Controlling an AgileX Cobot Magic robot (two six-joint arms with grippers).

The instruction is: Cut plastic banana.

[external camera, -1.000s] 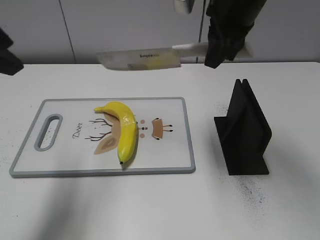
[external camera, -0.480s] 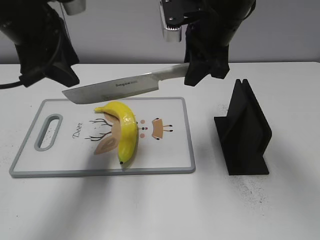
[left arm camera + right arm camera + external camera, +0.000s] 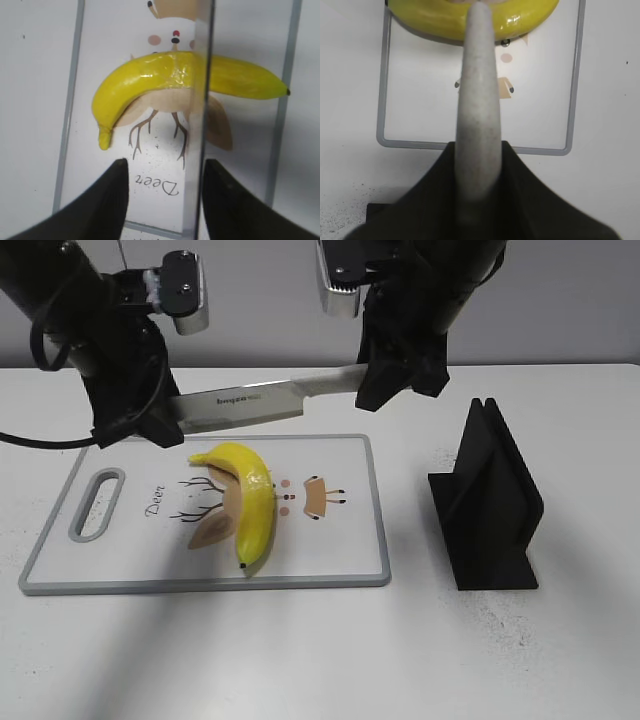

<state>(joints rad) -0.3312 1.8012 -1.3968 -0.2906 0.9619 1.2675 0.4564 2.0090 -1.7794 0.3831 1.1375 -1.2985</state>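
A yellow plastic banana (image 3: 245, 502) lies on a white cutting board (image 3: 340, 550) with a deer drawing. My right gripper (image 3: 388, 388) is shut on the grey handle of a kitchen knife (image 3: 235, 405) and holds it level above the board's far edge, blade pointing left. In the right wrist view the handle (image 3: 479, 100) runs from the jaws (image 3: 479, 172) toward the banana (image 3: 430, 20). My left gripper (image 3: 135, 428) is at the blade's tip. In the left wrist view its fingers (image 3: 162, 197) are open, with the blade (image 3: 200, 130) between them near the right finger, above the banana (image 3: 150, 82).
A black knife stand (image 3: 490, 505) stands on the white table to the right of the board. The board's handle slot (image 3: 97, 503) is at its left end. Bare table lies in front of the board.
My left arm has come in from the left and down to the blade's tip. My right gripper has lowered the knife a little, still well above the board's far edge.
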